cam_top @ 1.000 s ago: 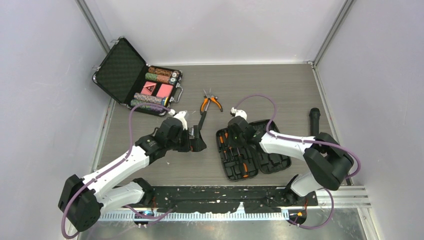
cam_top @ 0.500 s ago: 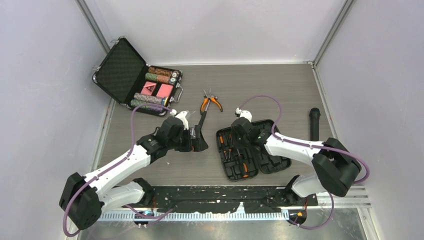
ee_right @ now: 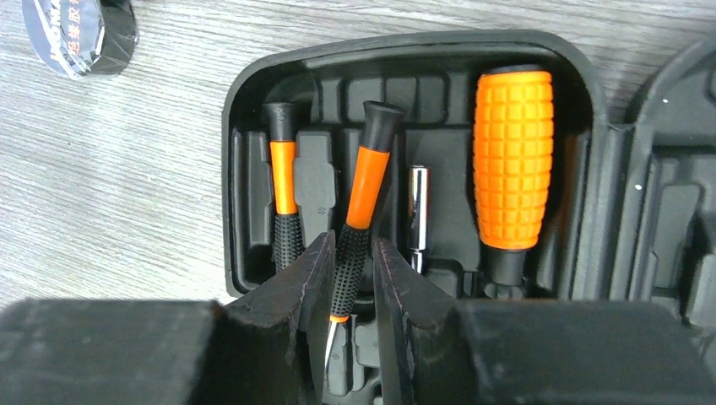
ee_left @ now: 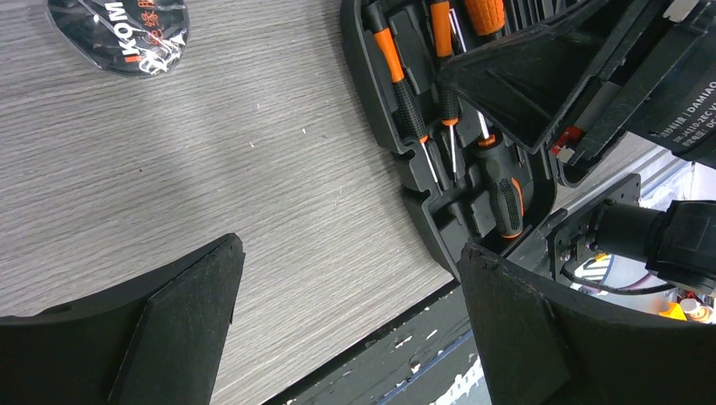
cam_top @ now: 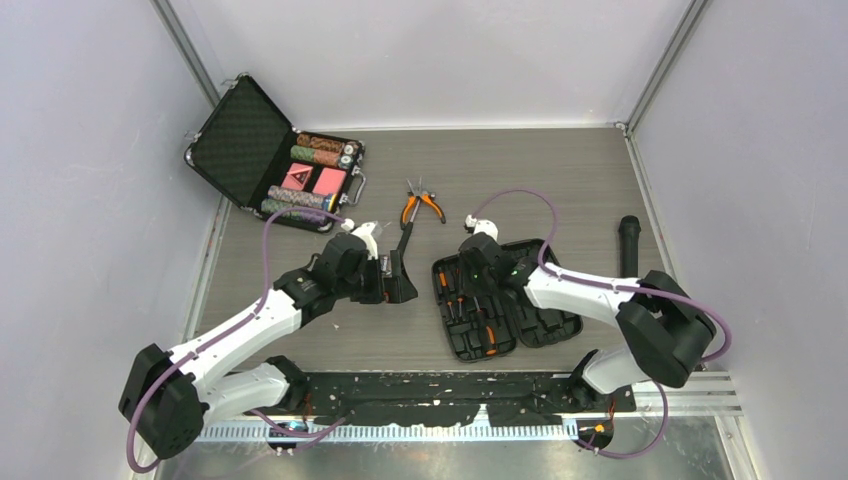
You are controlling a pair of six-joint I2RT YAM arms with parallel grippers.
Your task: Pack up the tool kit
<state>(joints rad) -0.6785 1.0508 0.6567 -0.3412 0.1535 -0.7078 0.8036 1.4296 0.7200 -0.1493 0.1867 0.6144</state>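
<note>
The tool kit [cam_top: 546,330] lies open mid-table, a black moulded case [ee_right: 253,76] with orange-and-black screwdrivers in its slots. My right gripper [ee_right: 350,245] hangs over the left half [cam_top: 470,272]. Its fingers stand narrowly open on either side of a small screwdriver [ee_right: 369,177] that lies tilted across its slot, with a thin gap showing. A fat orange handle [ee_right: 512,156] and another small screwdriver [ee_right: 284,194] sit seated alongside. My left gripper [ee_left: 350,249] is wide open and empty over bare table, left of the case [ee_left: 380,135]. Orange-handled pliers [cam_top: 422,203] lie loose behind the case.
An open metal-edged briefcase [cam_top: 250,140] of poker chips and red cards stands at the back left. A black cylinder [cam_top: 628,240] lies at the right edge. A roll of black tape [ee_right: 80,34] rests on the table left of the case. The table's front edge is just below my left gripper.
My right wrist has shifted slightly over the case's left half, swinging out and back. The left arm has stayed still and wide open.
</note>
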